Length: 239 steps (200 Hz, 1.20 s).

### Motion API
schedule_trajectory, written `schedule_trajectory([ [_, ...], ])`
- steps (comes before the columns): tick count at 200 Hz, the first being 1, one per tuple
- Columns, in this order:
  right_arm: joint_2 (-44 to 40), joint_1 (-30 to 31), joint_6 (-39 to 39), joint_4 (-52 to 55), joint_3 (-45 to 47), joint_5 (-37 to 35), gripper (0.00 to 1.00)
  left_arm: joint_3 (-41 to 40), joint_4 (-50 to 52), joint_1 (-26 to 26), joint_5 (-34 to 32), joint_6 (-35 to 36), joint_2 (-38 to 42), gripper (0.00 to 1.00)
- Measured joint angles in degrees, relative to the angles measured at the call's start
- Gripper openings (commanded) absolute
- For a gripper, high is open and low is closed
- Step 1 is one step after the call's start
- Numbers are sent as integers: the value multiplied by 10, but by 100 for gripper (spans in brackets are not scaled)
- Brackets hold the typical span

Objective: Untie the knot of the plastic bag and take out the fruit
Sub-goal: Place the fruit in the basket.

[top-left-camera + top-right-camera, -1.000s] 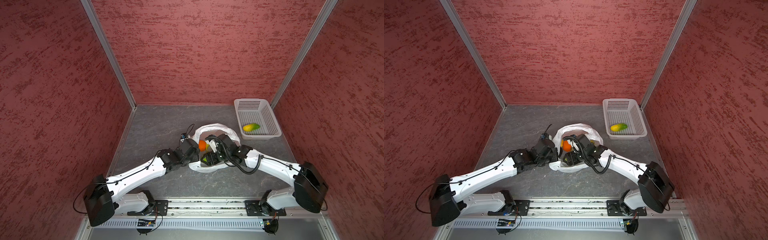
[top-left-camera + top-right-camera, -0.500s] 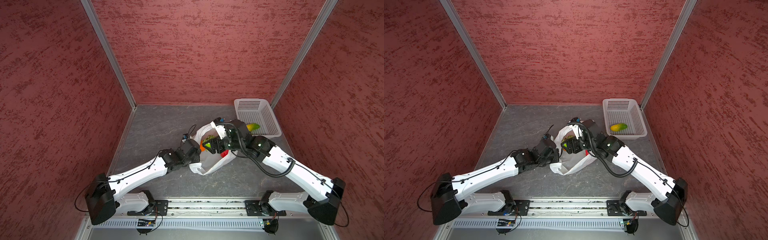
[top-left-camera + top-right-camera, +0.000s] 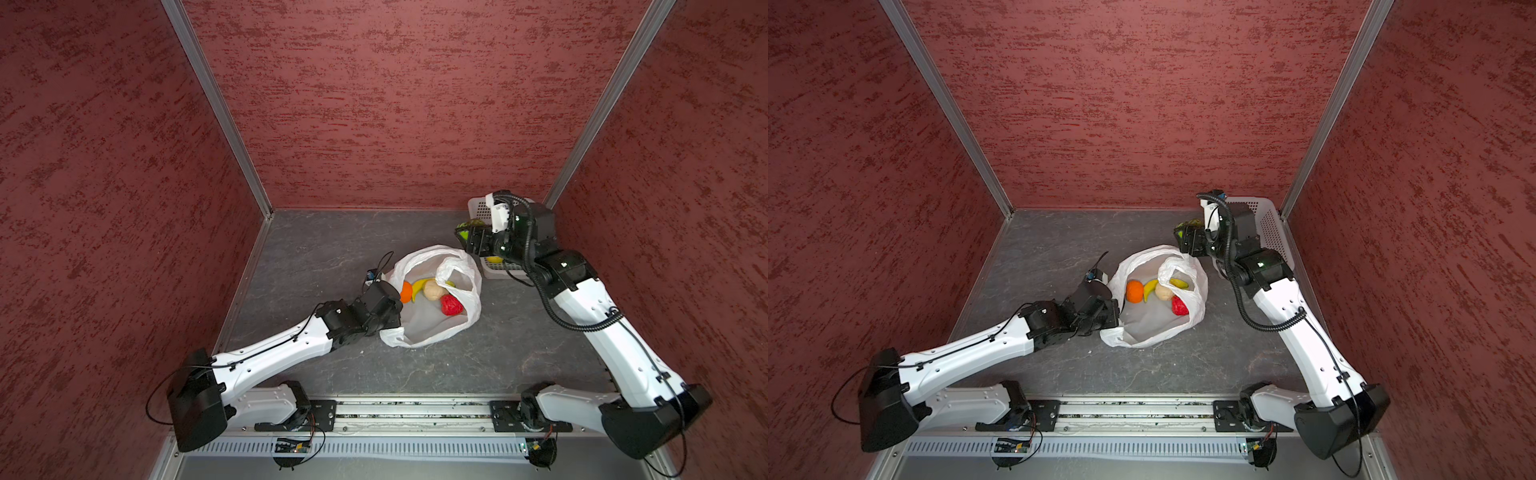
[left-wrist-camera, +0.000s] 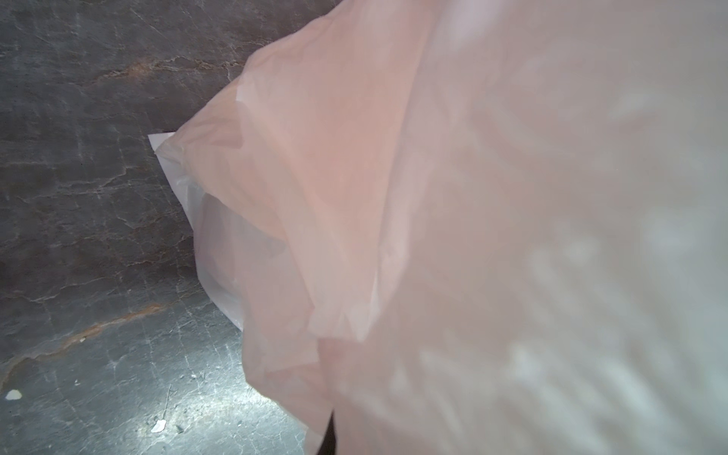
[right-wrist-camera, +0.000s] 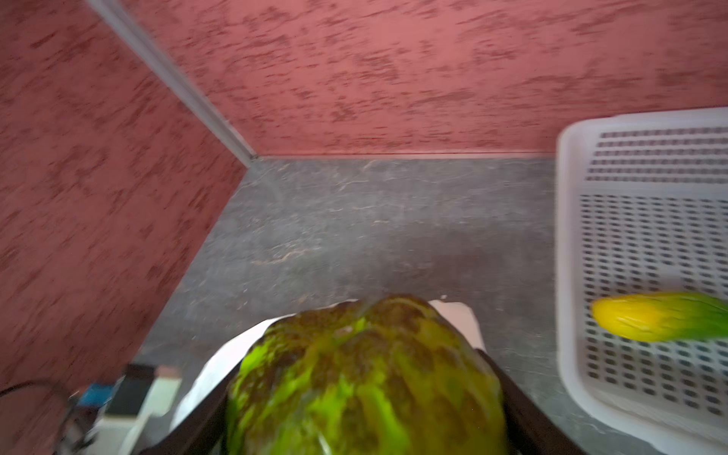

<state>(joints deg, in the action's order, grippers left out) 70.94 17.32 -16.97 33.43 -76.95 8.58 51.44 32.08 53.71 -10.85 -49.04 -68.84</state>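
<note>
Risk: round fruit (image 5: 366, 378) slipping from my right claw (image 3: 465, 235), jaws wide around it, short of basket (image 3: 498, 272). Left claw (image 3: 1116, 318) pinches bag (image 3: 428, 328).

Both top views overhead; left wrist seemingly against plastic bag (image 4: 472, 236).

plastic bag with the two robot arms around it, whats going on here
The plastic bag lies open on the table, with no knot in sight. The left pincer is shut at its rim and seems to pinch the film. The right pincer holds a green-brown fruit raised beside the white basket, where a yellow-green piece lies. Fruit in the bag includes an orange, a banana, a tan piece and a red piece.
</note>
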Motion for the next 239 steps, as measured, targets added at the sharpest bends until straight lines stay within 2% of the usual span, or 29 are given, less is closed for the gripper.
schedule_trajectory([
  [42, 58, -114, -17, -85, 80, -20, 61, -7, 0, 4, -2, 0, 9, 0],
  [105, 247, -209, -23, -178, 73, -44, 62, -15, -4, 9, -4, 0, 13, 0],
  [122, 294, -223, -23, -178, 58, -47, 67, -17, -5, 10, -5, 0, 14, 0],
  [137, 319, -230, -23, -176, 53, -55, 78, -17, -5, 10, -8, 0, 14, 0],
  [152, 323, -231, -24, -169, 53, -64, 86, -18, -5, 12, -11, 0, 16, 0],
  [168, 320, -230, -28, -170, 53, -73, 90, -20, -4, 13, -13, 0, 22, 0],
  [239, 252, -230, -30, -169, 55, -83, 98, -21, -4, 13, -17, -1, 31, 0],
])
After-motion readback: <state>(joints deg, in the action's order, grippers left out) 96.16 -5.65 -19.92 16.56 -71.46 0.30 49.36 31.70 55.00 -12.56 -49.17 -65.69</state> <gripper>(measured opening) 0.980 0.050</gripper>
